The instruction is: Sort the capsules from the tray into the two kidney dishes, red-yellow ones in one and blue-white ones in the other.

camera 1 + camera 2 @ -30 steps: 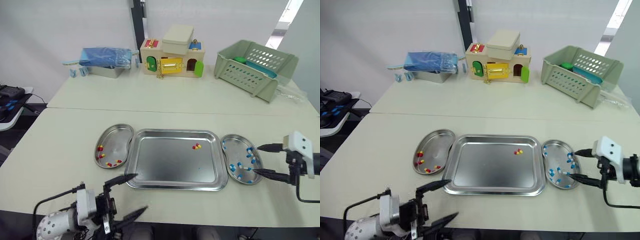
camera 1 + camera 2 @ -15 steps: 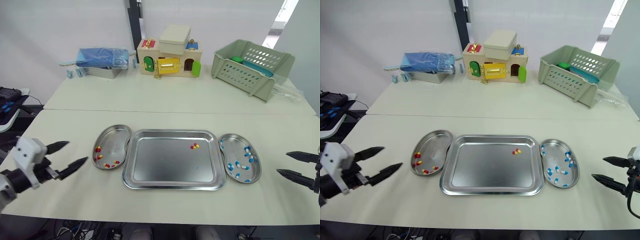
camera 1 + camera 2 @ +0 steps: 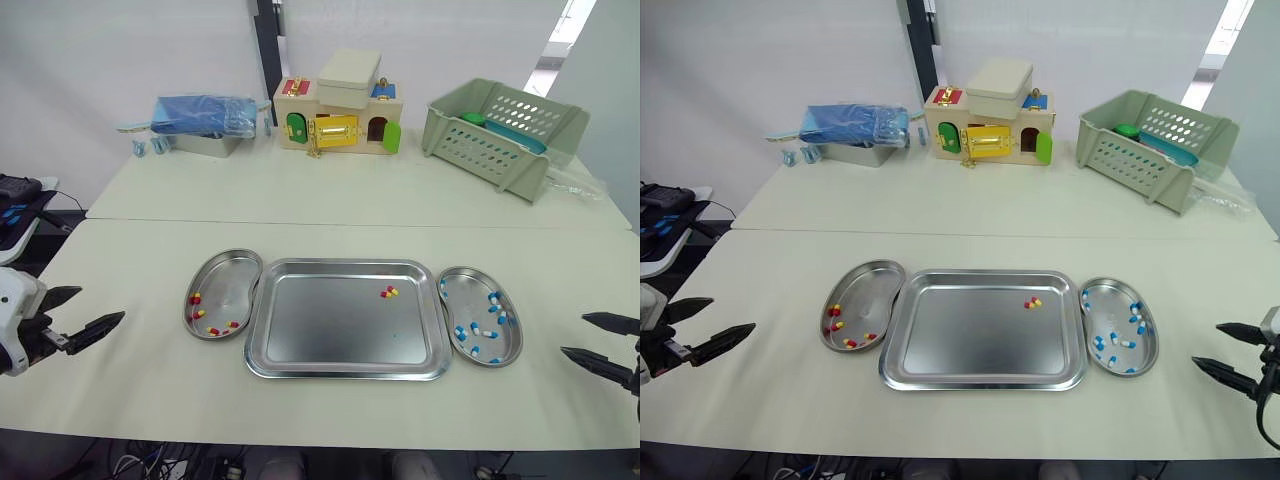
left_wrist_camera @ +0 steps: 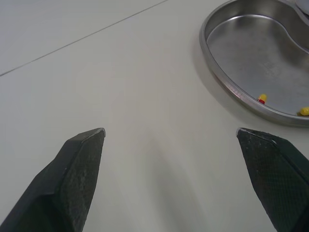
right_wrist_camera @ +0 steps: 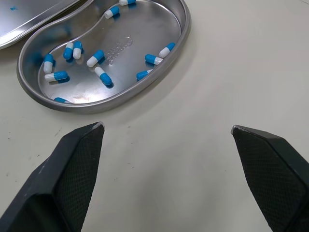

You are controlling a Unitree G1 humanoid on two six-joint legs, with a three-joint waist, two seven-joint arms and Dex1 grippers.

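A steel tray [image 3: 330, 335] lies mid-table with two red-yellow capsules [image 3: 389, 292] near its far right corner. The left kidney dish [image 3: 232, 278] holds several red-yellow capsules [image 3: 213, 322]. The right kidney dish [image 3: 463, 298] holds several blue-white capsules [image 5: 104, 76]. My left gripper [image 3: 100, 304] hovers open over bare table, well left of the left dish [image 4: 241, 53]. My right gripper [image 3: 574, 335] is open and empty, just right of the right dish [image 5: 184, 29].
At the back of the table stand a blue bag on a metal box [image 3: 205, 120], a wooden toy house [image 3: 340, 105] and a green basket [image 3: 505, 125]. A seam [image 3: 360, 222] crosses the table behind the tray.
My left gripper swung from the tray's front left corner out to the far left of the table. My right gripper drew back rightward off the right dish. The camera shifted.
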